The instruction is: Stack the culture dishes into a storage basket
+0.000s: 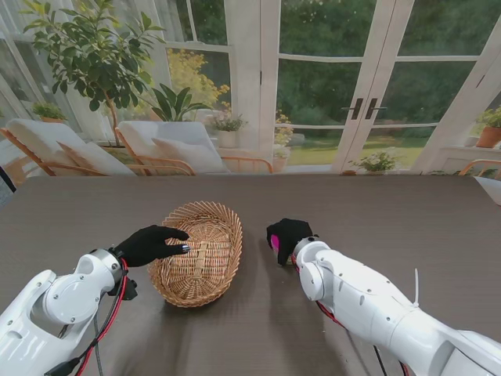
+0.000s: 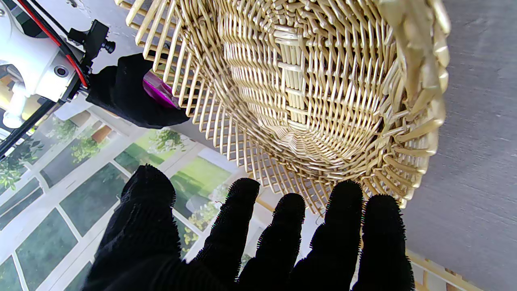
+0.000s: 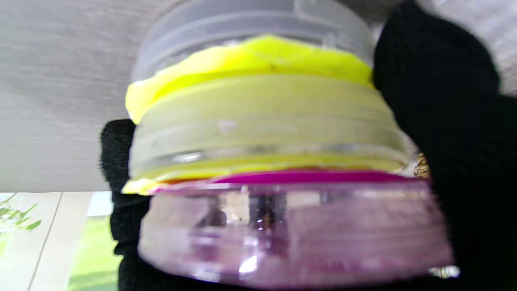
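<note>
Nearest the stand camera are the two white forearms, rising from the near corners of the worktop (image 1: pixel 407 211).

Right hand (image 1: pixel 286 237): black-gloved, closed around a stack of culture dishes (image 3: pixel 266 161). In the right wrist view the stack fills the frame: a clear dish with magenta content (image 3: pixel 295 226) lies against a dish with yellow content (image 3: pixel 258 101), and a further clear dish or lid (image 3: pixel 250 24) sits beyond that. Gloved fingers (image 3: pixel 444 101) press on either side of the stack. From the stand view only a sliver of magenta (image 1: pixel 275 242) shows at the edge of the glove. Whether the stack rests on the worktop or is raised off it cannot be determined.

Left hand (image 1: pixel 153 244): black-gloved, fingers extended and slightly spread, holding nothing. Its fingertips (image 1: pixel 185 249) lie over the left rim of the storage basket (image 1: pixel 197 252); actual contact with the rim cannot be confirmed.

Storage basket: oval, woven wicker, standing near the middle of the worktop toward the near edge, between the two hands. The left wrist view shows its interior (image 2: pixel 307 101) with nothing in it. The right hand and its stack are just beside the basket's right rim, outside it.

Worktop: dark grey-brown surface.
</note>
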Controlling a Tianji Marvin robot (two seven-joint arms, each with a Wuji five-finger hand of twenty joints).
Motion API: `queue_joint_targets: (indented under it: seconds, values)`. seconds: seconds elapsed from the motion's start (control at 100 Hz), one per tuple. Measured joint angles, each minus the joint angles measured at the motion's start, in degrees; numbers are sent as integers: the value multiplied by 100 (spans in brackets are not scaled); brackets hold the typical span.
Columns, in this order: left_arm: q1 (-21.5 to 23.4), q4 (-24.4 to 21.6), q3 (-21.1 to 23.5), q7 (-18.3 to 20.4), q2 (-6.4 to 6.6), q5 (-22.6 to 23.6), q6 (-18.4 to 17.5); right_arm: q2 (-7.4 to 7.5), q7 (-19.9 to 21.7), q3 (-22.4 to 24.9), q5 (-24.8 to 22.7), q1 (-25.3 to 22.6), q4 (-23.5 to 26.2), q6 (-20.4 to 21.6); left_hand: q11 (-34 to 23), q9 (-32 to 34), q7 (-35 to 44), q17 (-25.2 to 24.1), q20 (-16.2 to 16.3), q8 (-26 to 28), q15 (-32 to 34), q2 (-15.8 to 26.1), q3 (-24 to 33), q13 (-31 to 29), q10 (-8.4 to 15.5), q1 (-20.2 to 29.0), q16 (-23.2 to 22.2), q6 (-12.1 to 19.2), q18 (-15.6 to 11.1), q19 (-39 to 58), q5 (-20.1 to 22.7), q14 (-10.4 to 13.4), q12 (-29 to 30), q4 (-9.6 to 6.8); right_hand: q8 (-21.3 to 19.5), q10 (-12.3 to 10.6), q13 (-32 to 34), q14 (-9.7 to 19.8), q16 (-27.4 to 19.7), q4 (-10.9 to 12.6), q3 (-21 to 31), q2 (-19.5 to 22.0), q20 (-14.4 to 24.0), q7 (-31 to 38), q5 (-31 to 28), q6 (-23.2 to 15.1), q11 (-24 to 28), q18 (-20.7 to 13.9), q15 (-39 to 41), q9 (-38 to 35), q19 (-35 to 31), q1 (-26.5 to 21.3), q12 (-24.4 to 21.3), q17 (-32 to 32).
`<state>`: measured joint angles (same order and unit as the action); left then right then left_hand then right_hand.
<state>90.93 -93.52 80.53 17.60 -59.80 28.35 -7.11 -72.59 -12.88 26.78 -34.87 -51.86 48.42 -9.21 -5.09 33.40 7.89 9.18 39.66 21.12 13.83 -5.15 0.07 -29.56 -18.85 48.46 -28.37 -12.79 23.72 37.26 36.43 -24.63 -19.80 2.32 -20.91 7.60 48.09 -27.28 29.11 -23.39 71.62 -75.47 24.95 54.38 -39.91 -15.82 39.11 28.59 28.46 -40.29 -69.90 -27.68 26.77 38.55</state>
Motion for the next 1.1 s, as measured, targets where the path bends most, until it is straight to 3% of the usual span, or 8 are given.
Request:
queue_joint_targets:
  seconds: [0.22, 0.3, 1.1]
  values:
    - [9, -11, 10, 0, 0, 0, 14, 172, 227, 222, -68, -186, 399, -123, 0, 0, 0, 0, 0, 0, 0, 0, 0, 0, -1, 0, 0, 0, 0, 0, 0, 0, 0, 0, 26, 0, 60, 0, 68, -16, -6, -1, 0, 0, -10, -1, 0, 0, 10, -16, -3, 0, 35, 46]
    - [9, -15, 10, 2, 0, 0, 14, 193, 260, 257, -78, -211, 451, -152, 0, 0, 0, 0, 0, 0, 0, 0, 0, 0, -1, 0, 0, 0, 0, 0, 0, 0, 0, 0, 55, 0, 233, 0, 75, -122, -12, -1, 0, 0, -56, -16, 0, 0, 19, -100, -44, 65, 74, 198]
    - [92, -57, 127, -67, -6, -4, 4, 436, 786, 690, -282, -427, 1599, -459, 0, 0, 0, 0, 0, 0, 0, 0, 0, 0, -1, 0, 0, 0, 0, 0, 0, 0, 0, 0, 75, 0, 537, 3, 82, -123, -16, -2, 12, 13, -127, -56, 1, 0, 21, -277, -152, 240, 143, 474]
